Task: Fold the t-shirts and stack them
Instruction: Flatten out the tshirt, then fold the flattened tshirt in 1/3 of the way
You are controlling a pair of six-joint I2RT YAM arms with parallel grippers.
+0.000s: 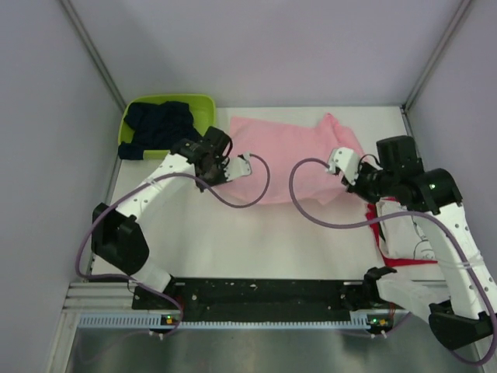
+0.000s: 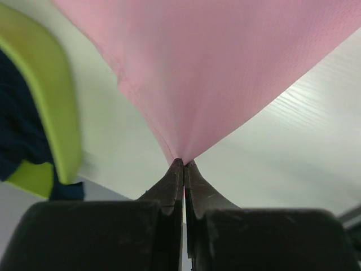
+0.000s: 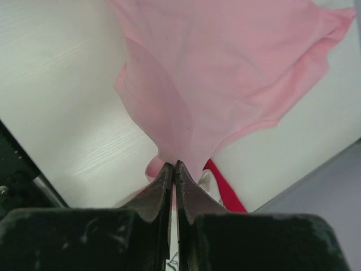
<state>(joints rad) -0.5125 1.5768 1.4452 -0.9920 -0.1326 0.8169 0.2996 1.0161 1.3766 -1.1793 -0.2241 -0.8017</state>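
The light pink t-shirt (image 1: 291, 151) is held up over the back middle of the table. My left gripper (image 1: 235, 167) is shut on its left near corner, and the cloth (image 2: 214, 73) fans up from the pinched fingertips. My right gripper (image 1: 344, 172) is shut on its right near edge, with the cloth (image 3: 214, 73) pulled into a point. The navy t-shirt (image 1: 159, 124) lies bunched in the green basket. A white t-shirt (image 1: 408, 237) lies on a red t-shirt (image 1: 379, 229) at the right, partly under my right arm.
The lime-green basket (image 1: 203, 105) stands at the back left, close to my left gripper; its rim also shows in the left wrist view (image 2: 48, 101). Grey walls close in on both sides. Purple cables loop off both arms.
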